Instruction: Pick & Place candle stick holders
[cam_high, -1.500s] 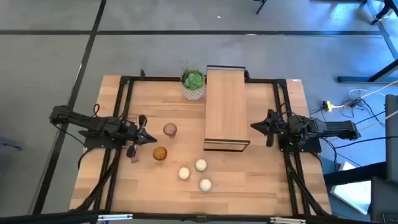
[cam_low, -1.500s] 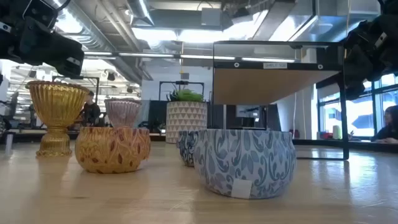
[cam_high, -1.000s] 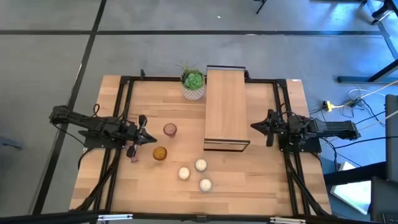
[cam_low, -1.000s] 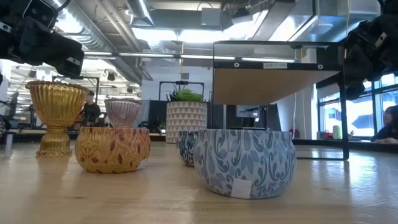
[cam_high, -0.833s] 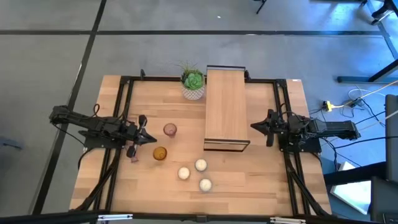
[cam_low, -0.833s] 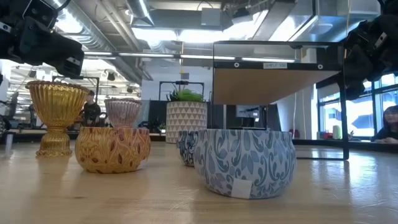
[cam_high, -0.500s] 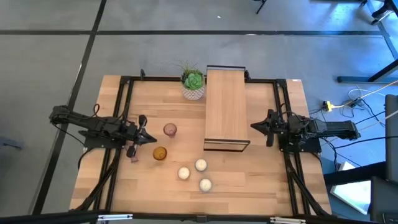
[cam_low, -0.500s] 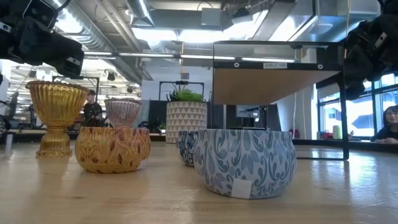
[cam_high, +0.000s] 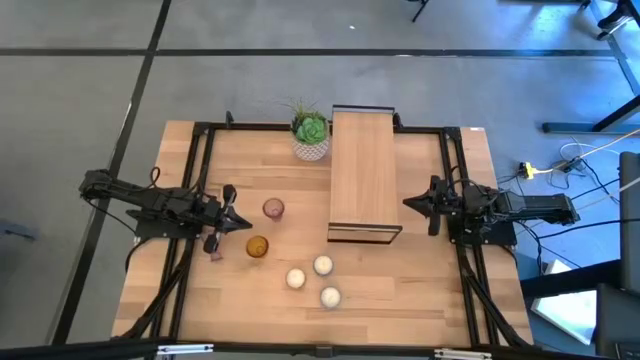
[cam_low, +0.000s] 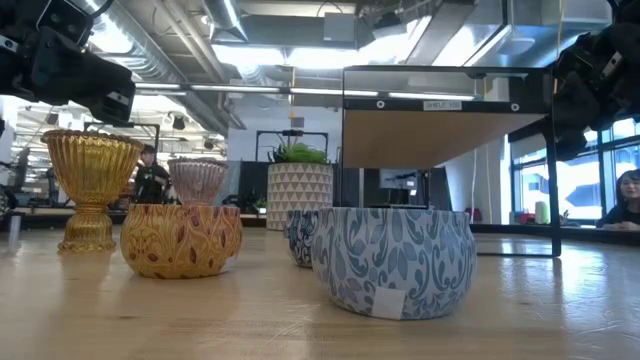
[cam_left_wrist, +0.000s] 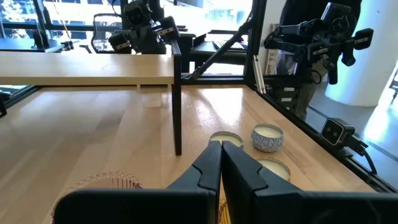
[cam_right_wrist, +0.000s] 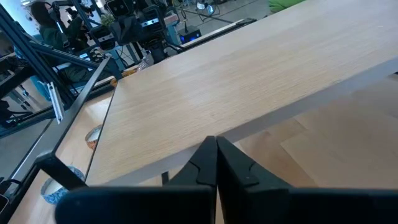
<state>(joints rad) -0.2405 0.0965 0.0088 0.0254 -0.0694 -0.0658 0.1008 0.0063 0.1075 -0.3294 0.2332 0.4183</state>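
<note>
Grippers both clenched empty: left gripper beside amber holder and pink holder; right gripper beside shelf.

From straight overhead we see the whole table, from table-top height we look level and close past the bowls into the room, and each wrist camera faces the wooden shelf shared with the overhead.

left tool closed, right tool closed, both hovering
</note>
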